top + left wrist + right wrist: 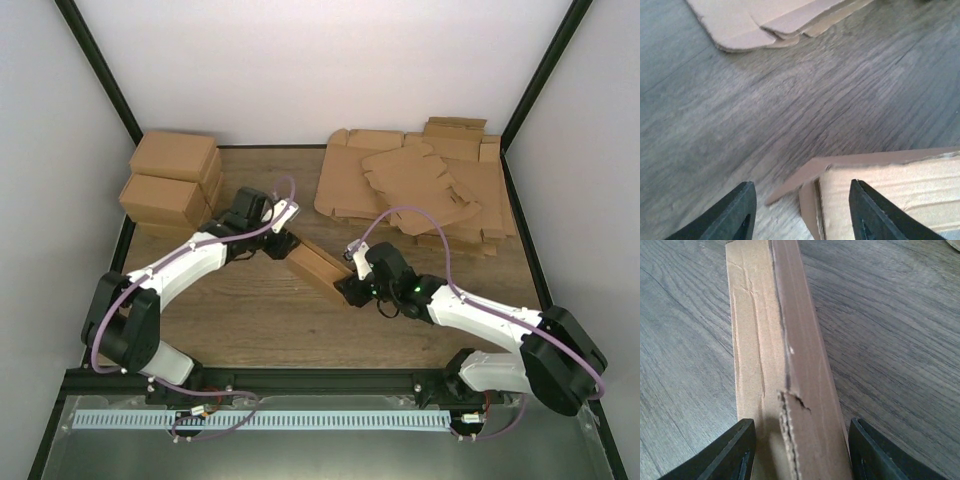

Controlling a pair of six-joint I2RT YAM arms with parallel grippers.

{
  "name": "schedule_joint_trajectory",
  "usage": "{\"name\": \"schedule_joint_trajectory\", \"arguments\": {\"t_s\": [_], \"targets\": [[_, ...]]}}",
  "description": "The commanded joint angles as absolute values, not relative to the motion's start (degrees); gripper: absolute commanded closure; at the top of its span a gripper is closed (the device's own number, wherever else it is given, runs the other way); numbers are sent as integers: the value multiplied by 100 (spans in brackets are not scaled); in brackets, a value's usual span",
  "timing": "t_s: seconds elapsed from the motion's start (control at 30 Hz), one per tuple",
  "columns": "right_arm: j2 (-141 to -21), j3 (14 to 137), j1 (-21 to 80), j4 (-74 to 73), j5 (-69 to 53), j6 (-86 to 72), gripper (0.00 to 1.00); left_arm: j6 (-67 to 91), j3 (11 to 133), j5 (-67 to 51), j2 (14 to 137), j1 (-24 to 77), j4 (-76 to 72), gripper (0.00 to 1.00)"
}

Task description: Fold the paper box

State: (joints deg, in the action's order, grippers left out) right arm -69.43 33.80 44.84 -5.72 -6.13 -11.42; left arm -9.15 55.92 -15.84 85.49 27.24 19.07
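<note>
Mid-table between grippers: paper box (pixel 318 265), mostly folded into slim carton. End flap (pixel 790 185) by left gripper (pixel 801 200) looks untucked, needs closing. Left jaws apart; right gripper (pixel 801 440) jaws clamp box end.

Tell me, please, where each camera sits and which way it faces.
Top external: above and behind the bases, looking down on the wooden table; both arms show, left gripper and right gripper at either end of the brown corrugated-cardboard box.
Left wrist: low over the table, looking along its black fingers at a box corner, flat brown cardboard blanks beyond.
Right wrist: looking along the box, its black fingers flanking it.
Shared: all three see the box; top and left wrist see the blanks.
</note>
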Motion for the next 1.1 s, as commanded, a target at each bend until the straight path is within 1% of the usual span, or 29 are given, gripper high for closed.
{"name": "schedule_joint_trajectory", "arguments": {"t_s": [0.0, 0.17, 0.27, 0.37, 0.47, 0.57, 0.73, 0.77, 0.83, 0.87, 0.97, 1.07], "targets": [[-7003, 3545, 4526, -712, -606, -1168, 46, -1248, 5946, -2029, 8836, 2707, 1921, 52], [-7015, 3543, 4526, -720, -618, -1166, 47, -1253, 5981, -2113, 8897, 2705, 1963, 64], [-7031, 3543, 4531, -726, -599, -1171, 47, -1235, 6026, -2037, 8870, 2706, 2126, 74], [-7051, 3545, 4526, -729, -580, -1192, 47, -1154, 6049, -1952, 8836, 2720, 2280, 81], [-7077, 3556, 4526, -724, -580, -1202, 47, -934, 6068, -1878, 8784, 2735, 2329, 84], [-7114, 3573, 4526, -737, -559, -1201, 47, -711, 6109, -2056, 8805, 2806, 2350, 90], [-7187, 3620, 4526, -760, -561, -1213, 47, -475, 6171, -1812, 8824, 3010, 2388, 91], [-7200, 3626, 4522, -766, -565, -1220, 46, -460, 6198, -1747, 8825, 3040, 2425, 91], [-7202, 3663, 4522, -780, -571, -1224, 35, -434, 6265, -1626, 8837, 3102, 2535, 92], [-7188, 3665, 4526, -777, -571, -1236, 33, -431, 6287, -1580, 8841, 3132, 2588, 92], [-7161, 3728, 4522, -773, -597, -1244, 31, -439, 6286, -1404, 8842, 3202, 2681, 92], [-7155, 3786, 4526, -796, -703, -1191, 22, -457, 6269, -1335, 8857, 3225, 2705, 92]]}}
